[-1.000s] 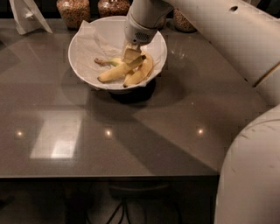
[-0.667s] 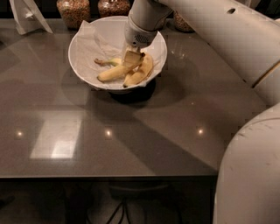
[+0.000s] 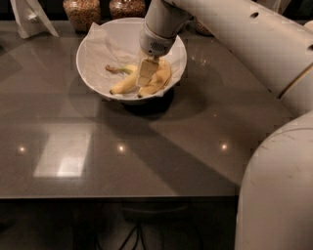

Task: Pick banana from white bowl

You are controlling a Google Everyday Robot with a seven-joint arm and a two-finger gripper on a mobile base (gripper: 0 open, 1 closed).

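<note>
While the robot's white arm [image 3: 234, 34] is reaching in from the right of the white bowl [image 3: 93, 44], its rounded body [image 3: 279, 195] is filling the corner well to the lower right of the bowl. A dark glossy table [image 3: 98, 161] is carrying the bowl, which is sitting on a dark base [image 3: 146, 105] toward the far side and is lined with crumpled white paper [image 3: 117, 41]. Just behind the bowl a glass jar [image 3: 82, 12] of brownish grains is standing, with a second jar [image 3: 127, 7] beside it, and a white folded object [image 3: 29, 19] is standing further off to the bowl's left rear.

Inside the bowl, in its near half, three fruits are lying close together. The banana [image 3: 123, 87] (the long, slim, nearly straight one) is lying at the left of the group, slanting from the near rim up toward the middle of the bowl. A plumper banana [image 3: 160, 78], strongly curved, is lying at the right, and a shorter banana [image 3: 128, 69] is pointing its brown stem toward the bowl's left wall.

The gripper [image 3: 145, 74] is hanging at a slant inside the bowl, its pale tip sitting over the spot where the banana and the plumper banana are meeting. Whether it is apart, together or clamped on anything cannot be told.
</note>
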